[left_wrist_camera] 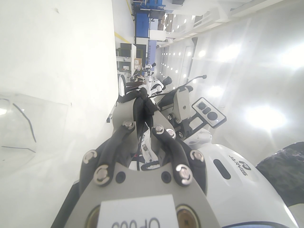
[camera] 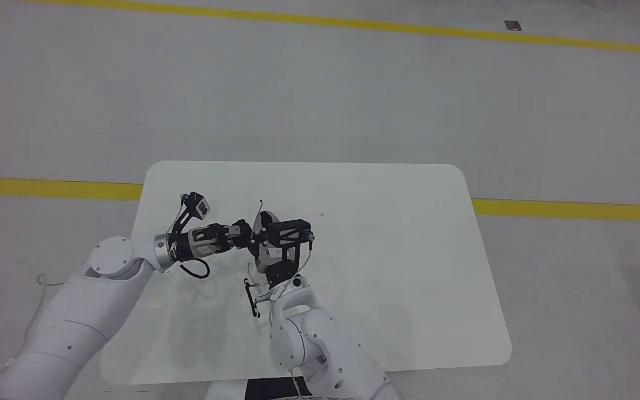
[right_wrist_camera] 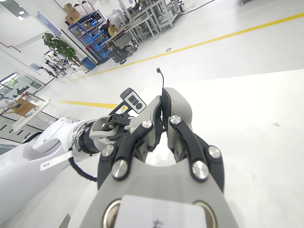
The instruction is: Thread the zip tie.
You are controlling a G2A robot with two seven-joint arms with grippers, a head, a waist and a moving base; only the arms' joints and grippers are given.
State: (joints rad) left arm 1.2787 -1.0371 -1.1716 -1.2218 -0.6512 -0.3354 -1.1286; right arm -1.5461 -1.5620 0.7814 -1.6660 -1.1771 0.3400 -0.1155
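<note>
The zip tie (right_wrist_camera: 163,81) is a thin black strap held off the table (camera: 420,230), over its left half, toward 9 o'clock from the table's middle; its long axis runs roughly 6 to 12 o'clock in the top view; its small square head (right_wrist_camera: 158,70) is free at the 12 o'clock end, past the fingertips. The right gripper (right_wrist_camera: 163,96) has its fingers pinched tight on the strap below that head. The left gripper (left_wrist_camera: 142,100) sits just beside it at 9 o'clock, pointing toward 3, fingers drawn together; a thin dark line runs between them, but I cannot tell whether it is the tie's tail. By my judgement the coming move turns on bringing the tail round to the head, and the left gripper is the one placed to feed it. Toward 6 o'clock, a clear bag (left_wrist_camera: 35,119) of spare black ties lies on the table. White printed stickers (right_wrist_camera: 154,207) sit on both wrist mounts, and the arm shell carries lettering (left_wrist_camera: 239,164); I leave both unread.
</note>
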